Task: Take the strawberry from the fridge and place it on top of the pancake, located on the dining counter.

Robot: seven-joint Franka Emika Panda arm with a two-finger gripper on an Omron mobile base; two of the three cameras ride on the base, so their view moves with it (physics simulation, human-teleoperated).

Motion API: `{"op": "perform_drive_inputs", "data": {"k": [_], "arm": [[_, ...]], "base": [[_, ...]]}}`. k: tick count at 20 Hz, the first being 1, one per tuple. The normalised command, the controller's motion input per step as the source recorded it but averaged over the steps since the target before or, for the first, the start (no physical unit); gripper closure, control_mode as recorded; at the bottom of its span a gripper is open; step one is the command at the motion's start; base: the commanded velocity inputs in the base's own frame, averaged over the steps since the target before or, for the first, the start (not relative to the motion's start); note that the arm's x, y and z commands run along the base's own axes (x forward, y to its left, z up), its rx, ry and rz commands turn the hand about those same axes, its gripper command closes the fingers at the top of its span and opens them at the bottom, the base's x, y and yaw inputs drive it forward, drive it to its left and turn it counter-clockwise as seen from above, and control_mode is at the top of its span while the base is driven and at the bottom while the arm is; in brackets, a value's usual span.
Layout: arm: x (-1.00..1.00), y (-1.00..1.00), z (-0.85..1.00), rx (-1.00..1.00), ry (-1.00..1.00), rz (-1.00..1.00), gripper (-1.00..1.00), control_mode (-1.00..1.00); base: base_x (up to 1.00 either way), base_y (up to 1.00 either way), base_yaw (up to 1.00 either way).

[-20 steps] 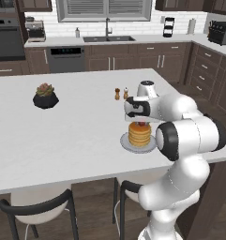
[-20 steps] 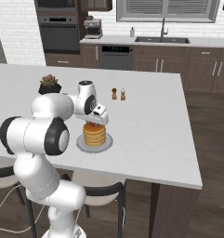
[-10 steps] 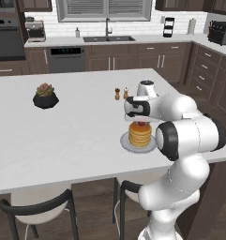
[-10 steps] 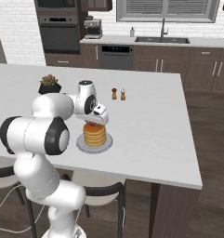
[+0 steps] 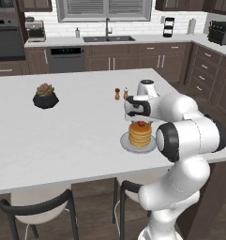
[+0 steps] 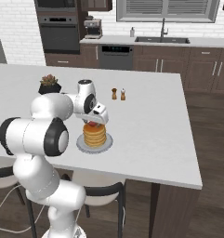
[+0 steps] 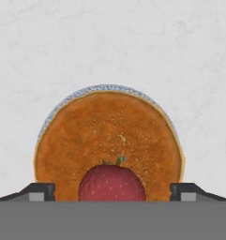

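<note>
The gripper had its fingers wide apart, not touching the strawberry. The strawberry sat on top of the pancake, near the middle. A bump while lifting away might have rolled it off.

Bare white table lay open all around the pancake, salt and pepper shakers stood near behind it, a potted plant well apart leftward, stools tucked under the near edge.
</note>
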Motion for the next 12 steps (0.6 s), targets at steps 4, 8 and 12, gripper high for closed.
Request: {"op": "perform_drive_inputs", "data": {"k": [4, 8, 12], "arm": [[-0.21, 0.18, 0.49, -0.10, 0.00, 0.00, -1.00, -1.00], [-0.81, 0.49, 0.70, -0.04, 0.00, 0.01, -1.00, -1.00], [-1.00, 0.87, 0.55, 0.00, 0.00, 0.05, -1.00, -1.00]], "base": [[0.00, 0.00, 0.00], [0.00, 0.00, 0.00], [0.00, 0.00, 0.00]]}}
